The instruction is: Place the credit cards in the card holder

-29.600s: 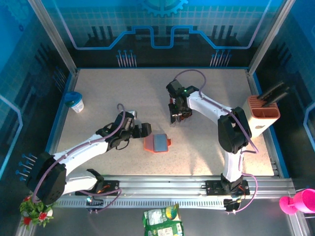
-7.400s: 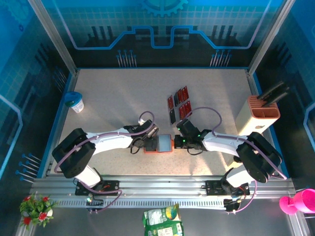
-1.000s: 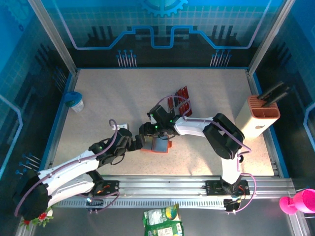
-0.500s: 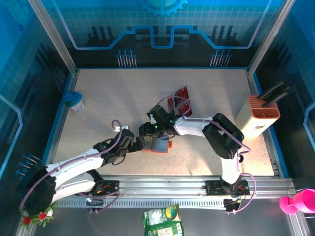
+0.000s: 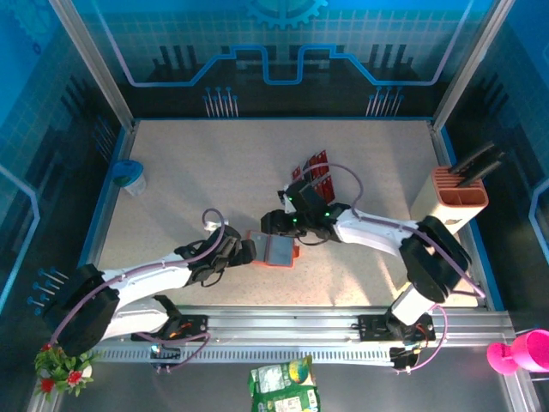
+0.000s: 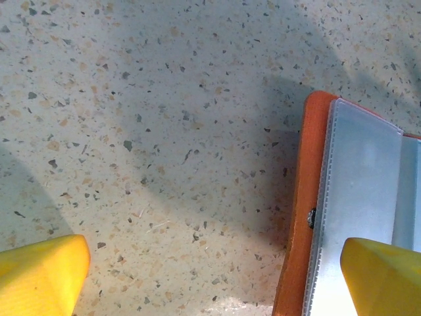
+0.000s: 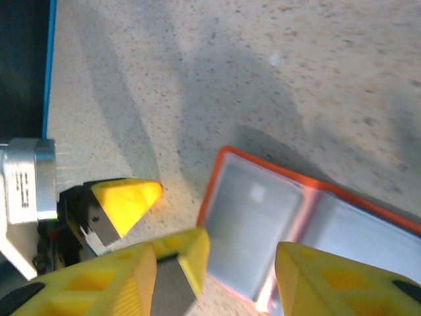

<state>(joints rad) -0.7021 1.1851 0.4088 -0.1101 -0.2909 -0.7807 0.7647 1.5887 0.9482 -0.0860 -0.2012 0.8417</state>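
the card holder [image 5: 276, 250] lies open on the table [image 5: 189, 172], our left gripper [image 6: 214, 273] spread wide at its edge, our right gripper [image 7: 240, 253] parted, empty above it; the credit cards [image 5: 317, 165] beyond look thin, stiff, slick: we'd pinch an edge.

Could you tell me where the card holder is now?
The card holder lies open near the centre of the top view, left gripper at its left edge, right gripper at its far edge.
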